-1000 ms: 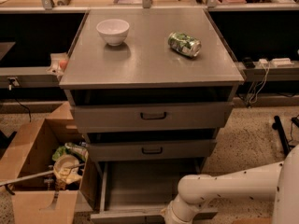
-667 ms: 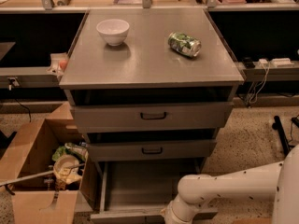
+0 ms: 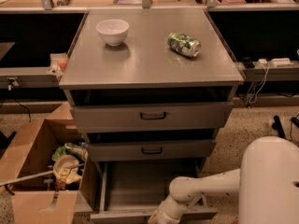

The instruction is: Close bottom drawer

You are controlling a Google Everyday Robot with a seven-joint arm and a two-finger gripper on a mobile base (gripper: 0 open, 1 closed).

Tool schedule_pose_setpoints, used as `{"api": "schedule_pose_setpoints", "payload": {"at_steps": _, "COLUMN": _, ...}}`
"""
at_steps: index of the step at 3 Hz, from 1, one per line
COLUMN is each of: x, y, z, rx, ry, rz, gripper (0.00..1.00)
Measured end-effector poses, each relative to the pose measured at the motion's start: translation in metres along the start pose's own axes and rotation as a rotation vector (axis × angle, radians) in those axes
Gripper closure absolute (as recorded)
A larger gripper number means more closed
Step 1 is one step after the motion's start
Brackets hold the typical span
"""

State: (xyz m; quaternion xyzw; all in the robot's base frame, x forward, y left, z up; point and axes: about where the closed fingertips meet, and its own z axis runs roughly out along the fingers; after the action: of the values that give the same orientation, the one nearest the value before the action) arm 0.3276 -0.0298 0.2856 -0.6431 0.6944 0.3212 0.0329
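Observation:
The bottom drawer is the lowest of three in a grey metal cabinet. It stands pulled out as an empty tray with a low front strip. My white arm reaches in from the lower right, down to the drawer's front strip. The gripper is at the frame's bottom edge, against the front strip, and mostly cut off. The two upper drawers, each with a black handle, sit slightly ajar above.
A white bowl and a green can lying on its side rest on the cabinet top. An open cardboard box with trash stands left of the drawer. Cables and a power strip lie at right.

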Motion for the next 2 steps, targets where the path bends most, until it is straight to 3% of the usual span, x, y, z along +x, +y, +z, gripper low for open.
{"api": "schedule_pose_setpoints", "payload": {"at_steps": 1, "x": 0.004, "y": -0.024, "z": 0.038, "rx": -0.003, "ry": -0.039, "rz": -0.005, "gripper": 0.49}}
{"api": "schedule_pose_setpoints", "payload": {"at_steps": 2, "x": 0.005, "y": -0.054, "z": 0.074, "rx": 0.044, "ry": -0.076, "rz": 0.042, "gripper": 0.8}}
